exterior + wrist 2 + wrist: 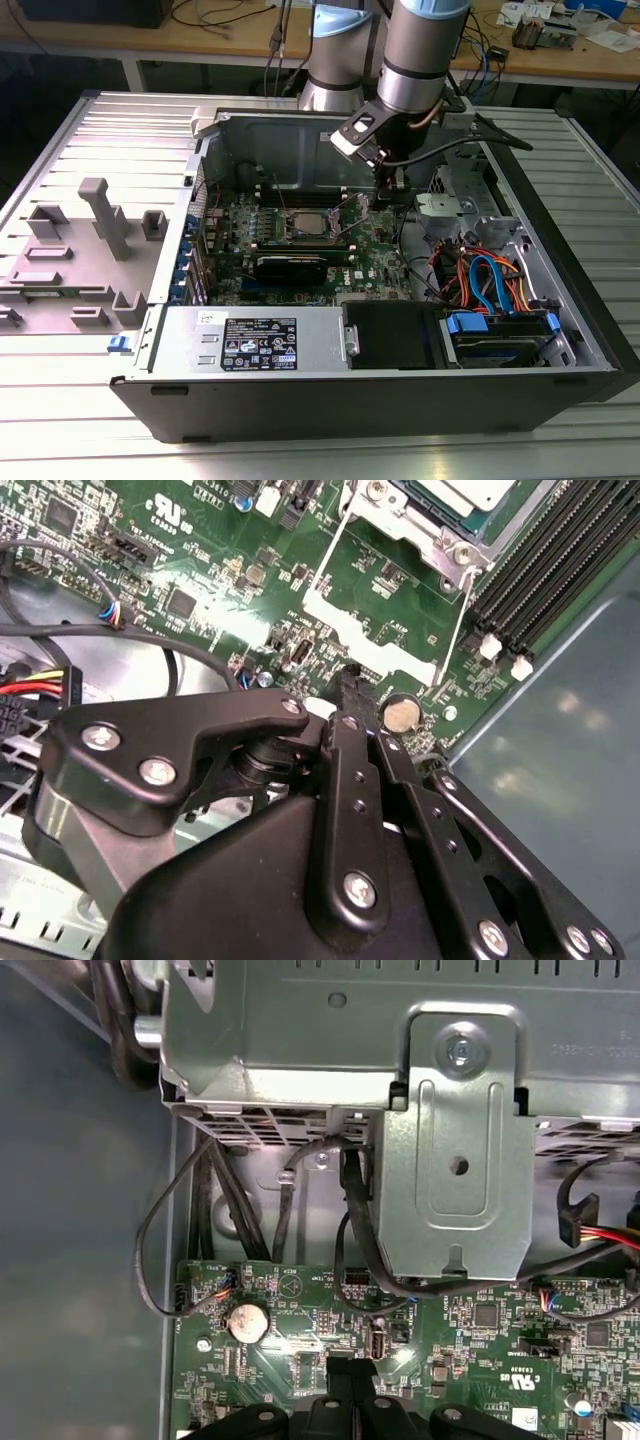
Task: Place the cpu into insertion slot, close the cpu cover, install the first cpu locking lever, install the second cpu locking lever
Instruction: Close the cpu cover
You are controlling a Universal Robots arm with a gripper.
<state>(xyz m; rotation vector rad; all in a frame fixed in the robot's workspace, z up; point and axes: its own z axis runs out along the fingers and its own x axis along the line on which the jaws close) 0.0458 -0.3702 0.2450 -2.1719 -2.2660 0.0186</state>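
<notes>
**Gripper (393,190) closed on nothing, low over the motherboard (375,262) just beside the insertion slot (305,226).**
The exterior view places the gripper within the case. The second wrist view adds the cpu (475,490) seated in the slot, the cpu cover (400,518) standing open, with a thin locking lever (455,620) alongside. Risk: the tips could slip off the springy lever and scrape nearby components.

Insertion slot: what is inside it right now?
The cpu lies in the insertion slot, its pale metal top showing within the slot's silvery rim. Whatever is beneath the chip is covered by it and cannot be checked.
</notes>
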